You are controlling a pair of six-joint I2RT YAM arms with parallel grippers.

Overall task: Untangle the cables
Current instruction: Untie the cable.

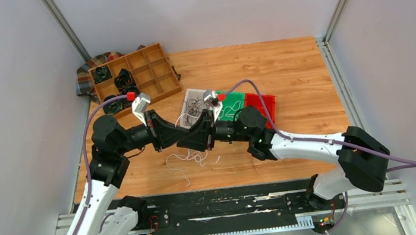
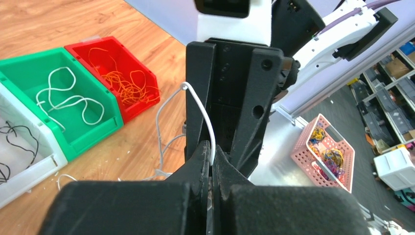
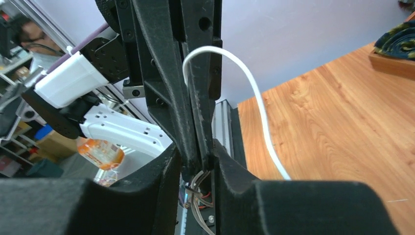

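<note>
The left tool (image 2: 211, 164) is clamped tight on a white cable (image 3: 264, 120) at the centre of the overhead view, above the table (image 1: 296, 71). The cable arches up from its tips and falls to a loose tangle on the wood just below. The right tool (image 3: 198, 164) meets it tip to tip, its fingers narrowly apart on either side of the left tool's tip. To the upper right, the green bin (image 2: 98, 134) holds another white cable and the red bin (image 2: 142, 105) holds orange ones.
</note>
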